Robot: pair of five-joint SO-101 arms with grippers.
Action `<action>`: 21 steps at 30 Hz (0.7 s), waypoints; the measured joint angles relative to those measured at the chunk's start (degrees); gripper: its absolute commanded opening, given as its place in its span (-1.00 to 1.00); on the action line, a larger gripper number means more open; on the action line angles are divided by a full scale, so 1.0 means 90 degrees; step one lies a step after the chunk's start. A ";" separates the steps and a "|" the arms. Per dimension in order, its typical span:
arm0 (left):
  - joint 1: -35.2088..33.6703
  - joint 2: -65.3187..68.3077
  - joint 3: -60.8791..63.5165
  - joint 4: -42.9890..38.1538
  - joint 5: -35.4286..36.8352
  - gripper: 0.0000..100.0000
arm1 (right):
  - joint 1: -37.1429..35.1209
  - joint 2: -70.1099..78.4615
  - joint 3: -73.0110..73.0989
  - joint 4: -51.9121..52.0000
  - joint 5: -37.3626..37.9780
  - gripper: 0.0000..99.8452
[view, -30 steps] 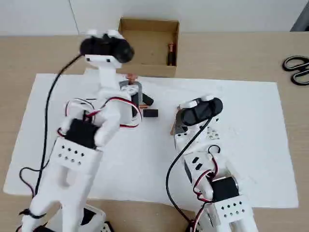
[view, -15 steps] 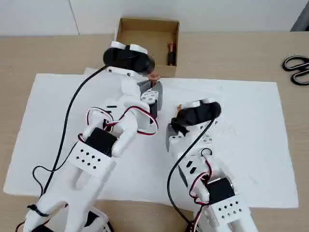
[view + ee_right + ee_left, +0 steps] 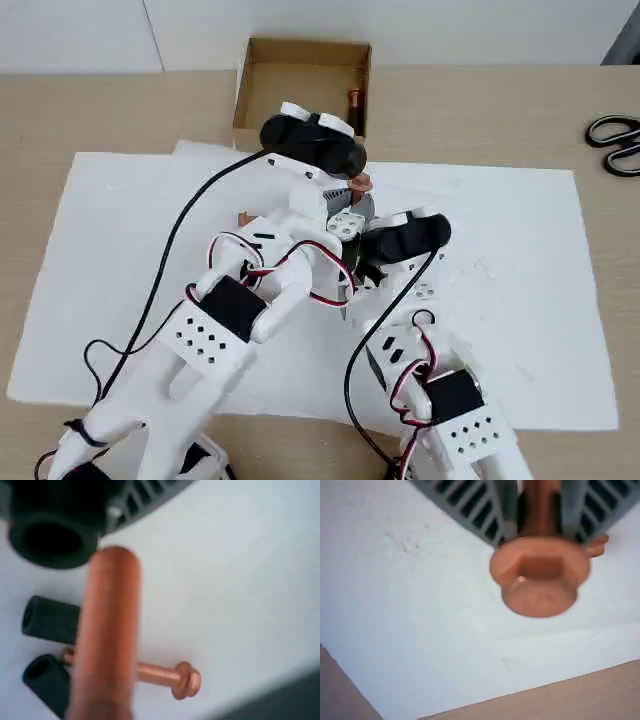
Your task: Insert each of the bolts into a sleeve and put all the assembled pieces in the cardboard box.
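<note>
While left claw (image 3: 537, 510) clamps the bolt (image 3: 540, 575) and right claw (image 3: 65, 510) grips a sleeve (image 3: 52, 537) just beside it over the table (image 3: 100, 110), line shaft tip squarely with the bore, then push slowly; tilt would likely jam.

I see the table (image 3: 60, 110) from high up, looking down, with the cardboard box (image 3: 300, 85) at the far side. My left wrist camera sits very close behind the bolt (image 3: 540, 575) that arm holds, facing the white sheet (image 3: 395, 605). My right wrist camera is just as close, behind its arm's sleeve (image 3: 50, 537). All three views share that sheet.
</note>
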 measured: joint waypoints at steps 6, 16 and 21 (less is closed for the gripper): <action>0.0000 0.0000 0.0000 0.0000 0.0039 -0.99 | -0.0020 0.0000 0.0000 0.0000 0.0000 -0.99; 0.0010 0.0088 0.0000 0.0010 0.0205 -0.99 | -0.0137 -0.0039 0.0000 0.0000 0.0283 -0.99; 0.0010 0.0107 0.0000 0.0010 0.0205 -0.99 | -0.0137 -0.0039 0.0000 0.0000 0.0283 -0.99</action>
